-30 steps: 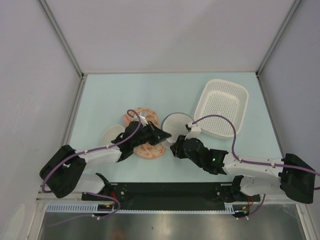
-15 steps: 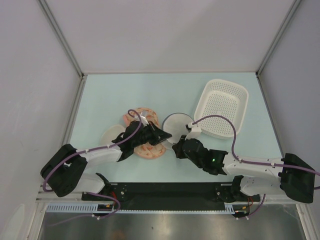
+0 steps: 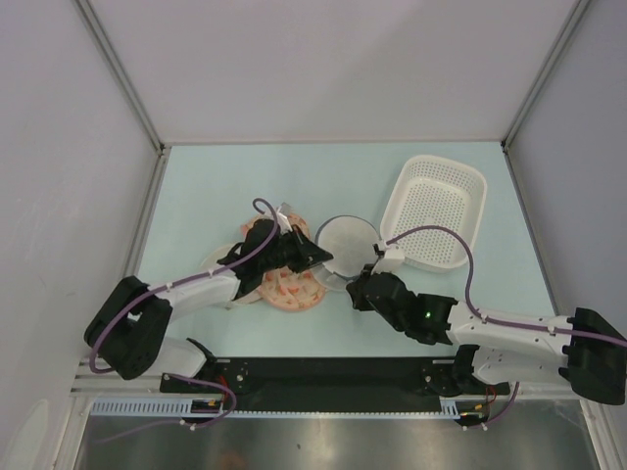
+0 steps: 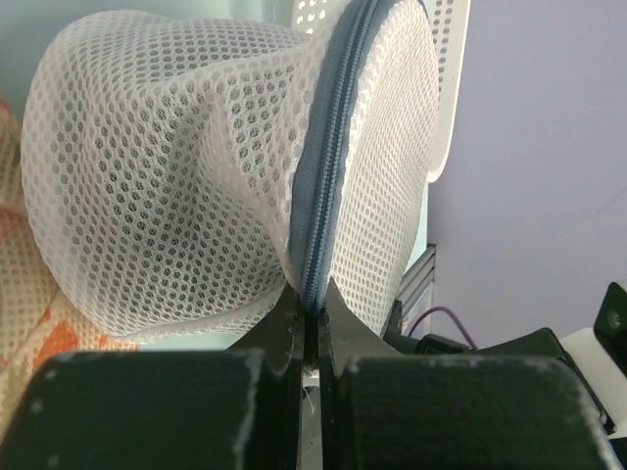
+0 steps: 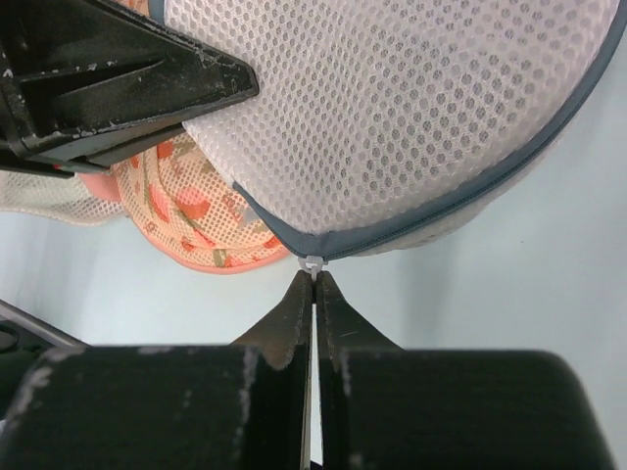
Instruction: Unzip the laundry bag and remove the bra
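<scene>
The laundry bag (image 3: 346,245) is a round white mesh drum with a dark zipper band (image 4: 323,166), zipped shut and lifted between both grippers. My left gripper (image 3: 323,262) is shut on the zipper band at the bag's left edge (image 4: 312,294). My right gripper (image 3: 355,286) is shut on the small white zipper pull (image 5: 312,264) at the bag's near rim. The bag fills the upper right wrist view (image 5: 411,108). The bra is hidden; nothing black shows through the mesh.
A peach-orange floral padded item (image 3: 289,284) lies under my left arm, also in the right wrist view (image 5: 186,215). A plain white mesh bag (image 3: 220,262) lies left of it. A white perforated basket (image 3: 436,211) stands at the right.
Both grippers have barely moved, with the bag between them; the bag has stayed about where it was.
</scene>
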Available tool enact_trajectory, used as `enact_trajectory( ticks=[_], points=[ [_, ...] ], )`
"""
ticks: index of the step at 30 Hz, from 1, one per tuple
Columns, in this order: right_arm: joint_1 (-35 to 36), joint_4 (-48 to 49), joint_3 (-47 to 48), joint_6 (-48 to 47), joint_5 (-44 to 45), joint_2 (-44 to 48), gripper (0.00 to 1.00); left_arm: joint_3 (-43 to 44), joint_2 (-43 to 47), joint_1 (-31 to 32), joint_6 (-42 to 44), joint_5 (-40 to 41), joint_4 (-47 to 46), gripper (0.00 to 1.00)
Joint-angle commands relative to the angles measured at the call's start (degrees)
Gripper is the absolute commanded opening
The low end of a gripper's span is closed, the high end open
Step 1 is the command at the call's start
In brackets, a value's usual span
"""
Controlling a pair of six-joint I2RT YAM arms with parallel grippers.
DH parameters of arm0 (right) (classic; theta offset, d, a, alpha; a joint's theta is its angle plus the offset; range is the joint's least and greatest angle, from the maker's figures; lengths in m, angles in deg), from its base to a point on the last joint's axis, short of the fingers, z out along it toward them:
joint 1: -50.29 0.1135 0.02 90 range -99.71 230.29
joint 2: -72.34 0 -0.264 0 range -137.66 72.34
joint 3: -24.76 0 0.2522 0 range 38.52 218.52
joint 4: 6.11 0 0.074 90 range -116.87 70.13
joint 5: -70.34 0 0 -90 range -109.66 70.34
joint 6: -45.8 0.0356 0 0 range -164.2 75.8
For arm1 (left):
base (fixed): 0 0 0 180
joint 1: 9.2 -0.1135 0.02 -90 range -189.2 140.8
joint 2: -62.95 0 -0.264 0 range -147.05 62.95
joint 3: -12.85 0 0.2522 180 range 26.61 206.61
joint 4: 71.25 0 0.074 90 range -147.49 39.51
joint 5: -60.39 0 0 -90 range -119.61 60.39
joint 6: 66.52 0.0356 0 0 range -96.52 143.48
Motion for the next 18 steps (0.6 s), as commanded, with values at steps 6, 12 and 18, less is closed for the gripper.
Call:
enact_trajectory(
  ticks=[6, 12, 18],
  points=[
    [0.4, -4.5, -0.5, 0.9, 2.8, 2.3, 0.0, 10.0, -4.6, -2.0, 11.7, -1.8, 6.1, 0.0],
    [0.4, -2.6, 0.3, 0.3, 1.9, 1.5, 0.0, 9.5, -1.1, -1.9, 17.3, -0.9, 9.2, 0.56],
    [0.8, -0.1, 1.6, -0.1, 0.8, -1.0, 0.0, 6.7, 6.8, -0.5, 21.9, 3.4, 17.6, 0.66]
  ],
)
